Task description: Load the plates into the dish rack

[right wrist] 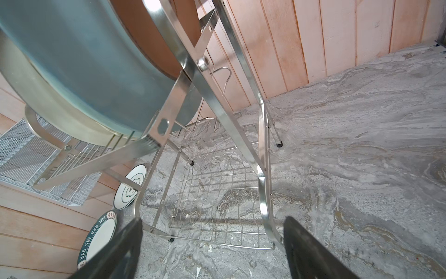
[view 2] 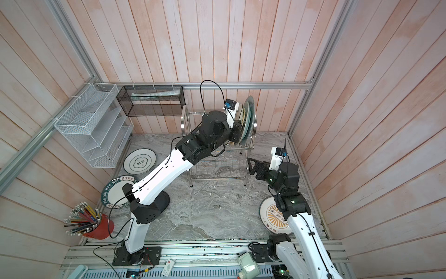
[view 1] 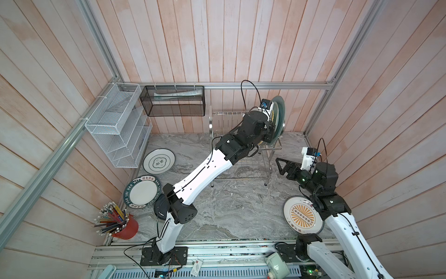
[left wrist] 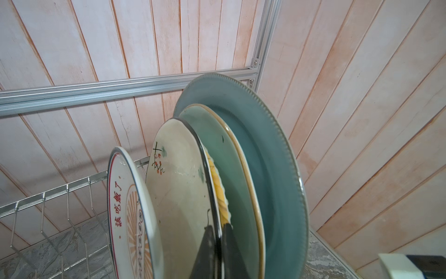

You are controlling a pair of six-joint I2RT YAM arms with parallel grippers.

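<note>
Left wrist view looks along the upper tier of the dish rack, a shiny two-level wire frame at the back of the marble table. Five plates stand on edge in a close row at the tier's right end. Outermost is the big grey-blue plate with a beaded rim, then the pale green plate, a sliver of the yellow woven plate, the cream floral plate and a sunburst plate with red lettering. The left gripper pinches the cream floral plate's dark rim between its fingers. In both top views the left arm lies across the rack's front, hiding much of the upper tier. The right gripper, fingers spread and holding nothing, hovers just beside the rack's right end. Left of the rack hang a white mesh organiser and a black mesh basket. Flat on the table lie a second sunburst plate, partly under the right arm, a lettered plate and a green-ringed plate. A red cup of pencils stands at the near left corner.
</note>
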